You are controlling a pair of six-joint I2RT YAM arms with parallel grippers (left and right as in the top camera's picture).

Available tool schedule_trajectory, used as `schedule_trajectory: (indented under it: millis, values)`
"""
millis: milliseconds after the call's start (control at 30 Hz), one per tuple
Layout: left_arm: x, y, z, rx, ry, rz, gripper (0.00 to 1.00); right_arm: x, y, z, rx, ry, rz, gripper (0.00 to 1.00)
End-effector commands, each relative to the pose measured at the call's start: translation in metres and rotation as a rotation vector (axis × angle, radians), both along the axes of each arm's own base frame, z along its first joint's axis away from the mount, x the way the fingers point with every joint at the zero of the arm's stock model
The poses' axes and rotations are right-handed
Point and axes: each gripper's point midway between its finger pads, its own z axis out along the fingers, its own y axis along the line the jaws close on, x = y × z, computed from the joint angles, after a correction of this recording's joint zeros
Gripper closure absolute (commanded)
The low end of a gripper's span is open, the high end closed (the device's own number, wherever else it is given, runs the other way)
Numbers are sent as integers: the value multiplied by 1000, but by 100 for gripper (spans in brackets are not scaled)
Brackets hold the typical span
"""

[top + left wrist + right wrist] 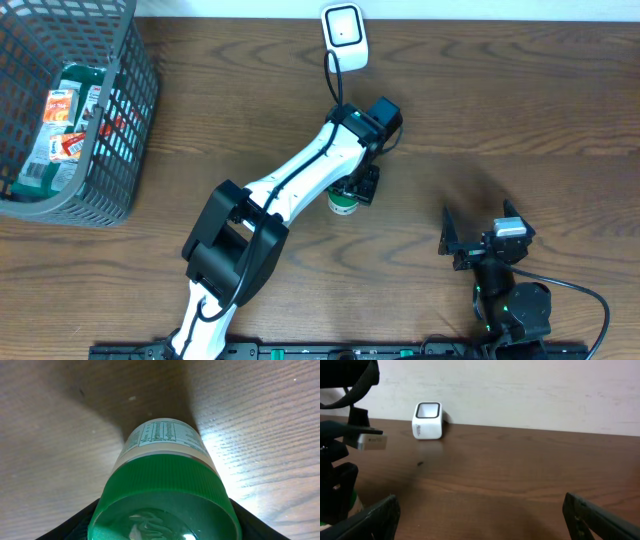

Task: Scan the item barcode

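Item: green-capped bottle (165, 460), upright on table (500, 100) short of scanner (343, 35), flanked by my left gripper (165, 527), clamped or not I cannot tell; right gripper (480, 505) spread, empty; step: grasping; next: lift, present barcode to scanner.

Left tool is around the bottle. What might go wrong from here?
1. The left tool flanks the bottle up beside its green cap; so high a grip may slip or tip it.
2. No barcode shows on the label, so it may end up facing away from the scanner.
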Motion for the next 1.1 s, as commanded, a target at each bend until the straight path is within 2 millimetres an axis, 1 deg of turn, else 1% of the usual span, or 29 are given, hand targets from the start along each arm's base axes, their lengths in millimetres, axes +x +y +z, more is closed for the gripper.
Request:
schedule_trajectory:
  millis: [0,133,167,233,600,667,833,933,1000,1067]
  values:
    - [-7,1,6,0,16,136,36,0,-3,-1,16,6,-15,1]
    - [-18,-9,7,-59,80,155,35,0,-3,-1,16,6,-15,1]
    - [-19,-10,7,-65,91,156,32,0,-3,-1,16,6,-15,1]
    - [-21,-9,7,-58,95,155,29,0,-3,-1,16,6,-15,1]
    - [-21,-8,7,-49,99,204,29,0,-3,-1,16,6,-15,1]
    - [-21,-8,7,-50,98,197,24,0,-3,-1,16,6,-15,1]
    - [-22,-8,8,-50,99,197,18,0,-3,-1,15,7,-15,1]
    - [-18,-8,16,-68,81,199,14,0,-3,-1,15,7,-15,1]
    - [-13,-10,29,-97,53,204,14,0,-3,-1,15,7,-15,1]
    - [-5,-9,48,-131,10,211,14,0,-3,-1,16,6,-15,1]
